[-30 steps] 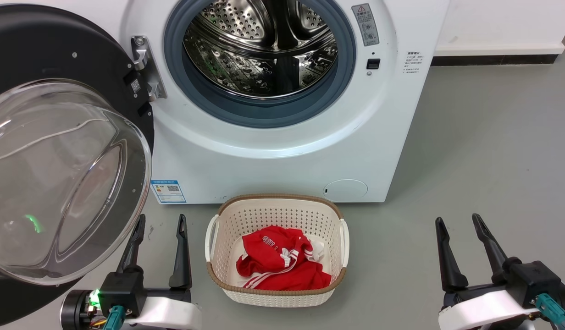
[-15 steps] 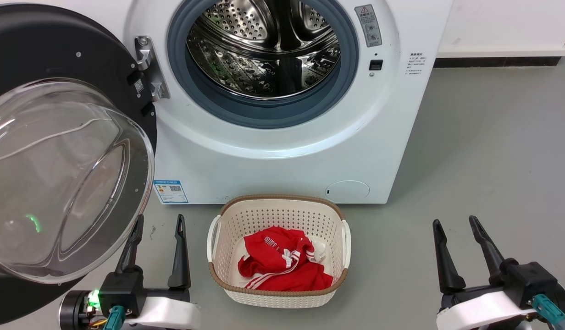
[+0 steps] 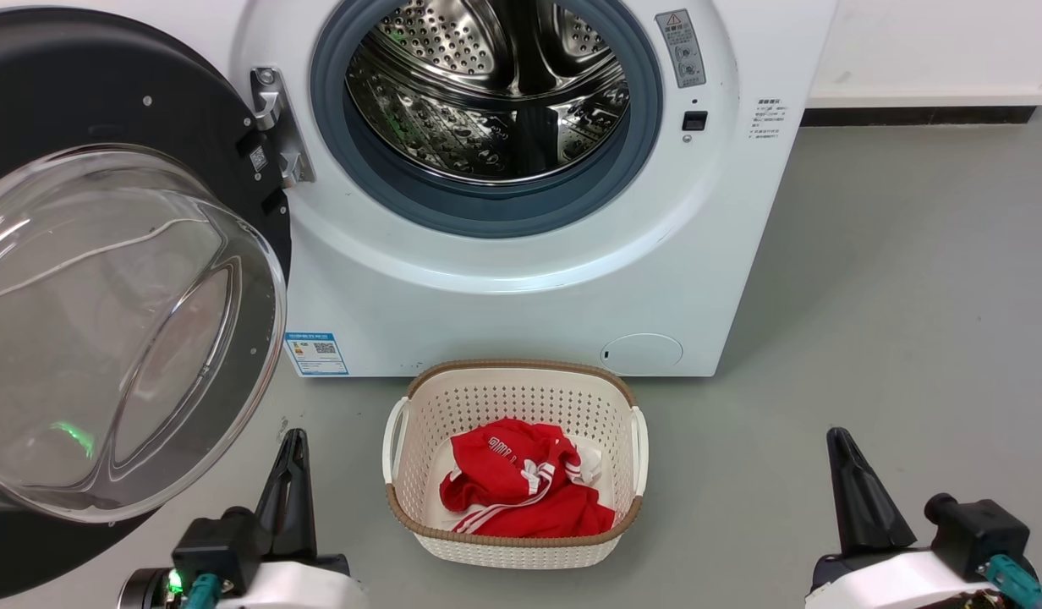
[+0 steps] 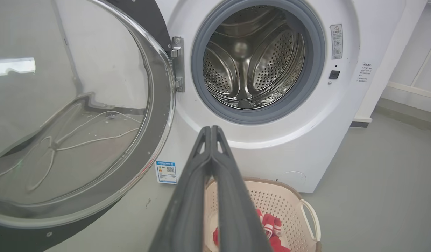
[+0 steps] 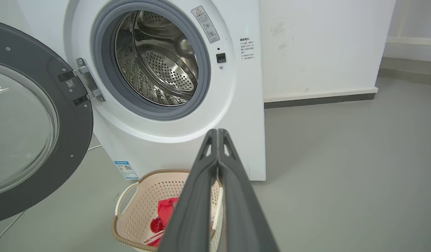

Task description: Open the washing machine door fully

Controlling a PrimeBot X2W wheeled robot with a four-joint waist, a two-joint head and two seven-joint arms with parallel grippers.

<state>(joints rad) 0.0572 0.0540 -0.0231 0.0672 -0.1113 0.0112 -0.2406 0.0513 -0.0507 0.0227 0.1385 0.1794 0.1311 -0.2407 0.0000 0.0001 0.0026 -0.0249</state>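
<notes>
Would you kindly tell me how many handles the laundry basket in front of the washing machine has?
2. The left handle is on the basket's left side in the head view; the right handle is on its right side. None seems hidden.

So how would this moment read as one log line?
washing machine door: wide open | left gripper: shut | right gripper: shut | basket: red clothes inside

Left gripper (image 3: 293, 444): low at near left, both fingers pressed together into one dark wedge pointing far, nothing between them. Left forearm (image 3: 305, 588) white, lying crosswise under it; green lamp (image 3: 176, 582) lit at the wrist. Right gripper (image 3: 841, 447): low at near right, same pose, tips touching, empty. Right forearm (image 3: 889, 582) white, crosswise.
</notes>
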